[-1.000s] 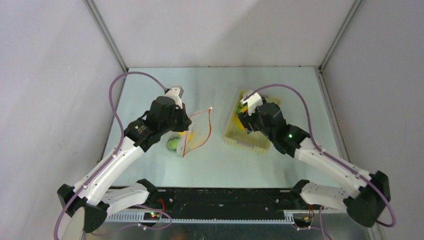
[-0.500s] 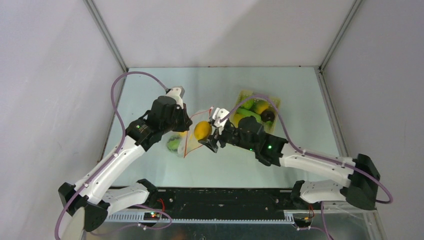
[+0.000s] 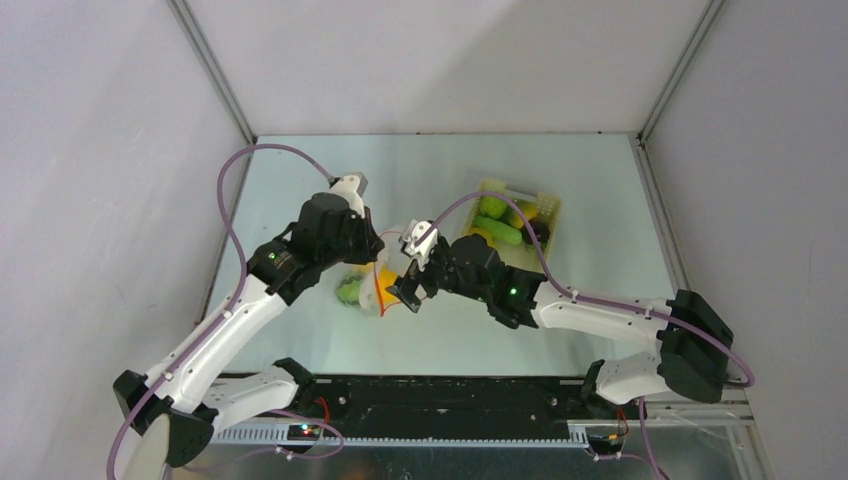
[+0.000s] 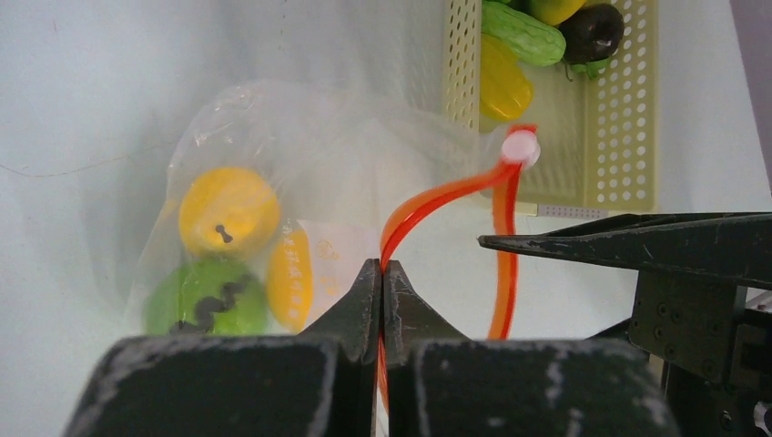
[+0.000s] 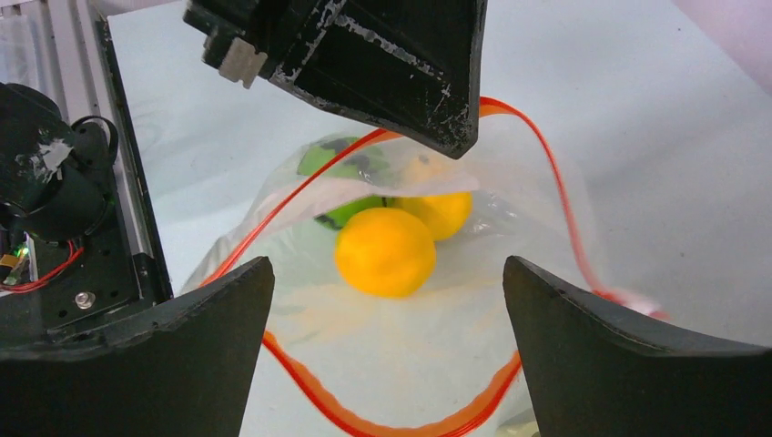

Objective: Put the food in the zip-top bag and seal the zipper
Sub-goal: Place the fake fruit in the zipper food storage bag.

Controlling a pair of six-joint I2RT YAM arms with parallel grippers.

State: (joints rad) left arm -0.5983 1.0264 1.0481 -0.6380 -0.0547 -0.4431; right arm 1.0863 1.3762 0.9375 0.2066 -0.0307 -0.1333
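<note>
**Bag held open, three toys inside**

Reading the overhead view as a clock with 12 at the far wall, the zip-top bag [image 4: 273, 137] lies on the table [image 3: 320, 170] at about 8 o'clock from the middle. The pale yellow basket [image 4: 619, 118] sits well apart from it at about 2 o'clock.

The left gripper [image 4: 382, 269] has its fingers pressed flat together on the zipper [image 4: 500, 264], pinching one lip of the red-orange strip. From the pinch the strip arcs up towards 1 o'clock in the left wrist view and ends at a small white tab [image 4: 520, 146]. The other lip drops away from it, so the mouth gapes in a loop.

The right gripper [image 5: 387, 269] hovers right at that mouth, at about 3 o'clock from the bag in the overhead view. Its fingers are spread wide with nothing between them. From its own camera I look straight through the red loop into the bag.

Inside the clear plastic sit three pieces of food:
- a round orange fruit [image 4: 228, 211],
- a green piece [image 4: 208, 300] touching it at 6 o'clock in the left wrist view,
- a second round orange fruit just beside both, next to the white label patch [image 4: 332, 255].

More food lies in the basket:
- a green cucumber [image 4: 523, 32],
- a yellow piece below it [image 4: 502, 86],
- the dark purple piece [image 4: 592, 32] at the cucumber's 3 o'clock.

The basket's far end runs off the top of the left wrist view, so I cannot tell what else it holds there.
</note>
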